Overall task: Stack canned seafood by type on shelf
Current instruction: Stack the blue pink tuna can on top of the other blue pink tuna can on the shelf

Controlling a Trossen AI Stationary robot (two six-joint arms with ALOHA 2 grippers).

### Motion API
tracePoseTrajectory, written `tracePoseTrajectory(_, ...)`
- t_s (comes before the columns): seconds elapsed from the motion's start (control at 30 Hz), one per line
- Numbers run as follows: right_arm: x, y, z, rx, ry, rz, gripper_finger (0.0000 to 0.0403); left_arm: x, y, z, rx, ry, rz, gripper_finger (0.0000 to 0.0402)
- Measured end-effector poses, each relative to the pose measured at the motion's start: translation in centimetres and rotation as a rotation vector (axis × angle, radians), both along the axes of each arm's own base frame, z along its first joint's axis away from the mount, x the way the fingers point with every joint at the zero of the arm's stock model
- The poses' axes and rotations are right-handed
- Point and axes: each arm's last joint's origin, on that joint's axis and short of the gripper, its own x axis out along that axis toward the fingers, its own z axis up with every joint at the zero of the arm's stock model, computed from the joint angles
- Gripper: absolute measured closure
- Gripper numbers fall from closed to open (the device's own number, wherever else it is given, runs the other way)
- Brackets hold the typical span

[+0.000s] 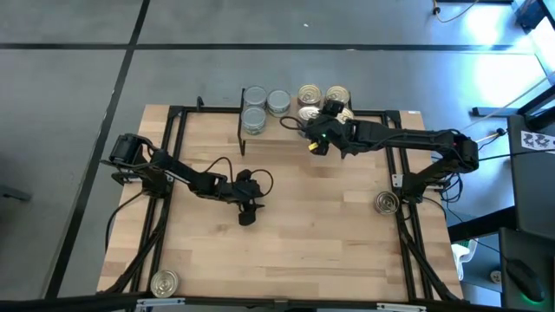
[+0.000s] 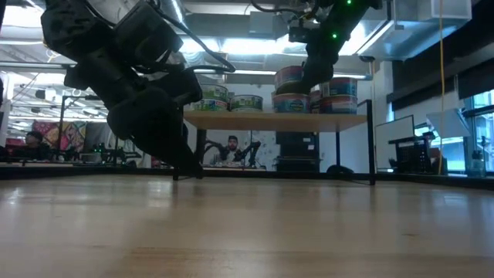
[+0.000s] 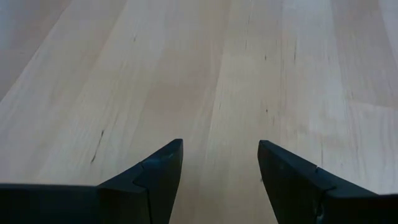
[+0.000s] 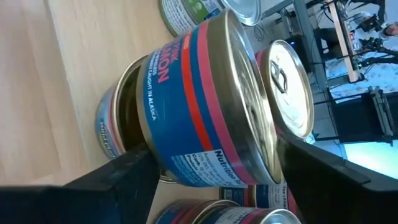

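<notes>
Two stacks of tins sit on the shelf (image 1: 260, 132) at the surface's (image 1: 286, 234) far edge: silver-topped cans (image 1: 256, 104) at its left end, gold-topped cans (image 1: 310, 94) at its right. The right pincer (image 4: 214, 168) grips a blue-and-red salmon can (image 4: 205, 106) resting atop another gold-topped tin. The left pincer (image 3: 221, 168) hangs spread and empty over bare wood near the surface's middle

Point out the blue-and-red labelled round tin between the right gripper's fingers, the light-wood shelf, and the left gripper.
Blue-and-red labelled round tin (image 4: 186, 118): right wrist view, on its label.
Light-wood shelf (image 2: 255, 120): low view, board's front edge.
Left gripper (image 3: 221, 168): left wrist view, midway between fingertips, open.
</notes>
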Motion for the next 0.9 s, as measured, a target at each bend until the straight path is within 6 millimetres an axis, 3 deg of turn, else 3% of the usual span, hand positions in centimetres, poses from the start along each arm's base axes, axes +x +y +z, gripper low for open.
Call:
tracePoseTrajectory(0.67, -0.1, 0.2, -0.2, 0.056, -0.006, 0.013, 0.0095, 0.0, 0.0, 0.0, 0.0, 0.0, 0.0, 0.0194)
tracePoseTrajectory(0.9, -0.6, 0.3, 1.2, 0.104, -0.031, 0.009, 0.0095, 0.0, 0.0, 0.0, 0.001, -0.001, 0.0, 0.0194)
